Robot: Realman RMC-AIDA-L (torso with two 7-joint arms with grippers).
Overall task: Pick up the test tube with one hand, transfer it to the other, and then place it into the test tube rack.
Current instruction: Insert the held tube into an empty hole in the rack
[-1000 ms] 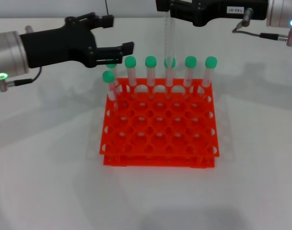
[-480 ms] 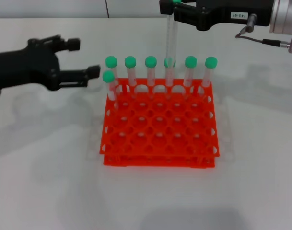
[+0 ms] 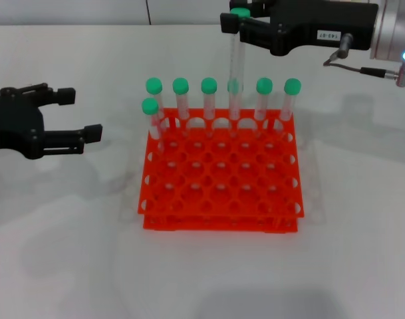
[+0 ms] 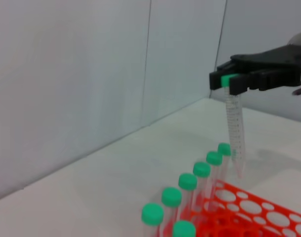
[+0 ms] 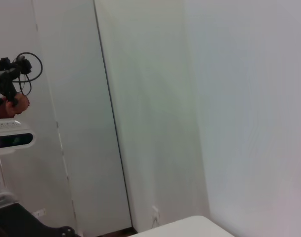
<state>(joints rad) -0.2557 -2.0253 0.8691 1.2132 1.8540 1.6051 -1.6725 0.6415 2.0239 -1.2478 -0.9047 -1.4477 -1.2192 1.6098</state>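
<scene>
My right gripper (image 3: 239, 18), the black one with the white label, is shut on the green cap of the test tube (image 3: 235, 66). The clear tube hangs upright over the back of the orange-red test tube rack (image 3: 222, 176), its tip in the air, clear of the back-row tubes. The left wrist view shows the same right gripper (image 4: 233, 81) holding the test tube (image 4: 235, 133) with its tapered tip just above the test tube rack (image 4: 254, 210). My left gripper (image 3: 82, 114), unlabelled, is open and empty, well left of the rack.
Several green-capped tubes (image 3: 181, 100) stand in the rack's back row, and one more (image 3: 151, 123) in the row in front at the left end. The other holes hold nothing. The right wrist view shows mostly walls.
My left gripper has pulled away from the rack to the left and lower, still open. The right gripper with the tube has come down slightly over the back row.
</scene>
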